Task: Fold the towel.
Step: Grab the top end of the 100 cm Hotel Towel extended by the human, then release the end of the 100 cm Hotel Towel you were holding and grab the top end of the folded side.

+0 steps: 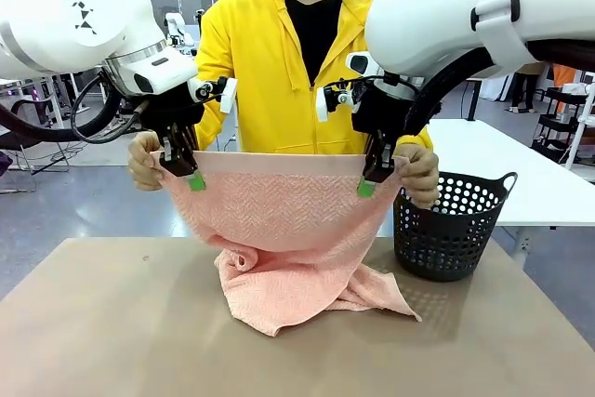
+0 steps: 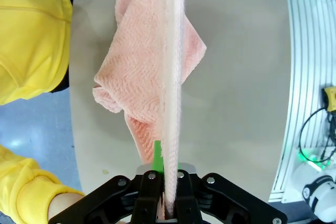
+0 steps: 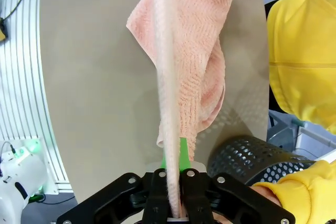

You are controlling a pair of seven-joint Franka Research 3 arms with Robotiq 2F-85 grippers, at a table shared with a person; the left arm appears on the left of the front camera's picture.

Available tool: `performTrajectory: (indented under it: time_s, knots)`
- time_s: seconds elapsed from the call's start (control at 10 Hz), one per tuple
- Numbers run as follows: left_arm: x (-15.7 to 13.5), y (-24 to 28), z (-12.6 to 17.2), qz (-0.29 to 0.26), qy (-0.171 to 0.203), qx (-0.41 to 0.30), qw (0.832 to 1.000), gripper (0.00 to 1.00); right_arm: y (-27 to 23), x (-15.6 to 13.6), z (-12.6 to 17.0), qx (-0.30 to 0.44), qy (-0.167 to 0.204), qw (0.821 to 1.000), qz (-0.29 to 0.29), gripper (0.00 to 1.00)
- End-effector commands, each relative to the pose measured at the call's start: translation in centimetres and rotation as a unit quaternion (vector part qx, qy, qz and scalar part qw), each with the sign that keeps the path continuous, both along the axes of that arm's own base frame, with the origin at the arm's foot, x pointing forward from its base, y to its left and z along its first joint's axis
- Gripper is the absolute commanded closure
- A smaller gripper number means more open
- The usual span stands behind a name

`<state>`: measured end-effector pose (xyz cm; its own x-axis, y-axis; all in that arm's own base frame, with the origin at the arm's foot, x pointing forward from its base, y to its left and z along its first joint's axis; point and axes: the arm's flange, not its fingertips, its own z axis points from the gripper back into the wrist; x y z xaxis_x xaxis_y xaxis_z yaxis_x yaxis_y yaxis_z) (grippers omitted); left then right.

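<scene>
A pink towel [image 1: 279, 220] hangs stretched above the brown table [image 1: 93, 323], its lower part bunched on the tabletop. My left gripper [image 1: 189, 174] is shut on the towel's upper left corner, and my right gripper [image 1: 372, 178] is shut on its upper right corner. A person in a yellow hoodie holds the same top edge, one hand [image 1: 144, 160] just outside my left gripper and the other hand [image 1: 420, 172] just outside my right. In the left wrist view the towel's edge [image 2: 172, 77] runs straight up from between the fingers [image 2: 149, 192]. The right wrist view shows the towel [image 3: 168, 77] pinched likewise.
A black perforated basket [image 1: 446, 230] stands on the table's far right, just right of the towel, and appears in the right wrist view [image 3: 247, 158] too. A white table [image 1: 521, 174] stands behind it. The near half of the brown table is bare.
</scene>
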<state>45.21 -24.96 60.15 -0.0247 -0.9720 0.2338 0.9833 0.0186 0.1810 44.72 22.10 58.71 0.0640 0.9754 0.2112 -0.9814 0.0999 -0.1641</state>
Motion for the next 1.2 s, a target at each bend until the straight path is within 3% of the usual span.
performTrajectory:
  time_s: [0.0, 1.1]
  knots:
    - [0.28, -0.15, -0.16, -0.003, 0.001, 0.001, 1.0, 1.0, -0.09, 0.06, 0.11, -0.002, -0.002, 1.0, 0.0, 1.0]
    - [0.28, -0.15, -0.16, -0.003, 0.001, 0.001, 1.0, 1.0, -0.09, 0.06, 0.11, -0.002, -0.002, 1.0, 0.0, 1.0]
